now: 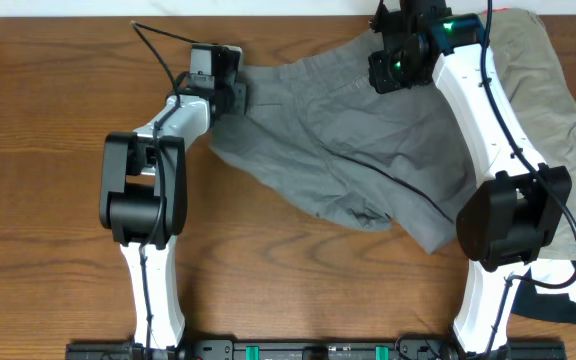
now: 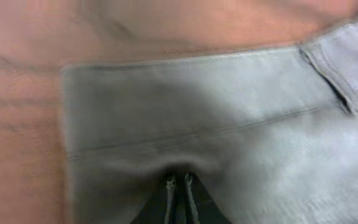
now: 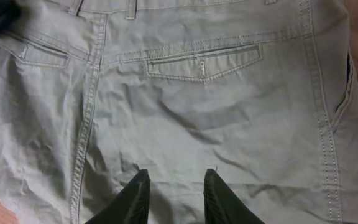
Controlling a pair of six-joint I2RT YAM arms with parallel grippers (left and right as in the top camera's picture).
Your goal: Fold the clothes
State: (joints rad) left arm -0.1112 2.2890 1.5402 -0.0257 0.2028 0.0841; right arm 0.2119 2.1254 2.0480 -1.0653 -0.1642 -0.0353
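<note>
- Grey shorts [image 1: 348, 140]: lie wrinkled and spread across upper centre of overhead frame. They run from L arm's tip at upper left down to R arm's elbow joint at middle right.
- Khaki pair [image 1: 558, 85]: crumpled in upper-right corner of overhead frame, behind R arm. Its edge meets the grey pair there.
- Left gripper [image 1: 230, 90]: sits at the grey shorts' left end, upper left of centre.
- L wrist view: left gripper [image 2: 179, 183] is at bottom centre with jaws narrow, nearly together. Cloth puckers right at the tips, so it's pinching the grey shorts [image 2: 229, 124] near a stitched edge. Wood table [image 2: 17, 124] shows along left and top of frame.
- Right gripper [image 1: 393, 62]: at top of overhead frame, over the shorts' upper edge.
- R wrist view: right gripper [image 3: 176, 186] is at bottom centre, jaws partly open and holding nothing. Grey shorts [image 3: 229, 137] fill the frame below it. Can't tell if the tips touch cloth.
- Same view: welt pocket [image 3: 204, 62] at upper centre, stitched seam [image 3: 86, 124] running down left side, belt loops at top edge.
- Table [image 1: 48, 90]: brown wood, both arms mounted at bottom edge.
</note>
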